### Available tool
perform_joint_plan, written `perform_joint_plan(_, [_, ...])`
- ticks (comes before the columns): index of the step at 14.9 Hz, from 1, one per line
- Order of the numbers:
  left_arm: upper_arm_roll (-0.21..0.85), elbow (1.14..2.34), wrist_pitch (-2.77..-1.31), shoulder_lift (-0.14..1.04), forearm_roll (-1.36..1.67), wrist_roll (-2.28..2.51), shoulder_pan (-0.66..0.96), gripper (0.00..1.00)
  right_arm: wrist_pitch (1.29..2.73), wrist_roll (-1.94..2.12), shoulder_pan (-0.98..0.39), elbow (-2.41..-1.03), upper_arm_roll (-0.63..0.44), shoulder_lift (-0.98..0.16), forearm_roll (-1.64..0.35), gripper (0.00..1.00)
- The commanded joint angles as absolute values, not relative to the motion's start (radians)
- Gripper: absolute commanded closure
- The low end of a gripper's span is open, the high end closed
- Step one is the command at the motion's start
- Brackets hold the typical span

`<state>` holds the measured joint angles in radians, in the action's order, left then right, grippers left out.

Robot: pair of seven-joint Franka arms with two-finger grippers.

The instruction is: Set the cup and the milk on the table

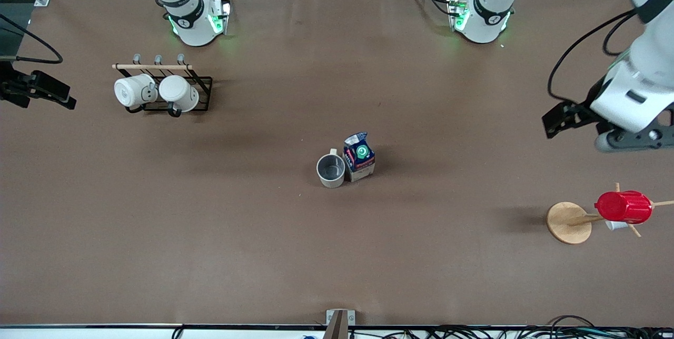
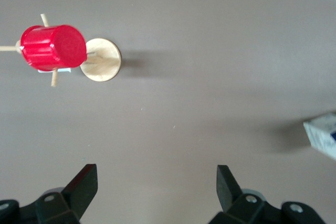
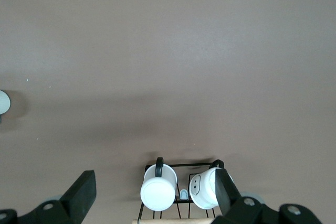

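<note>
The beige cup with its grey inside stands upright near the middle of the brown table. The blue-and-white milk carton with a green cap stands touching it, toward the left arm's end. One corner of the milk shows in the left wrist view. My left gripper hangs open and empty over bare table at the left arm's end. My right gripper hangs open and empty over the right arm's end, beside the mug rack.
A black wire rack holds two white mugs near the right arm's base. A wooden peg stand carries a red ribbed cup at the left arm's end.
</note>
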<state>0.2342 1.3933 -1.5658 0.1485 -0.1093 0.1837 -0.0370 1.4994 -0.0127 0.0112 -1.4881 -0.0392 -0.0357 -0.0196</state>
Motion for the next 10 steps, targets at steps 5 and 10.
perform_joint_plan(5, [0.109, 1.701, -1.577, -0.141, -0.026, 0.071, 0.014, 0.00, 1.485, -0.012, 0.011, -1.514, -0.043, -0.011, -0.038, 0.00])
perform_joint_plan(10, [0.071, 1.715, -1.545, -0.176, -0.026, 0.040, 0.055, 0.00, 1.483, -0.012, 0.011, -1.516, -0.043, -0.011, -0.038, 0.00])
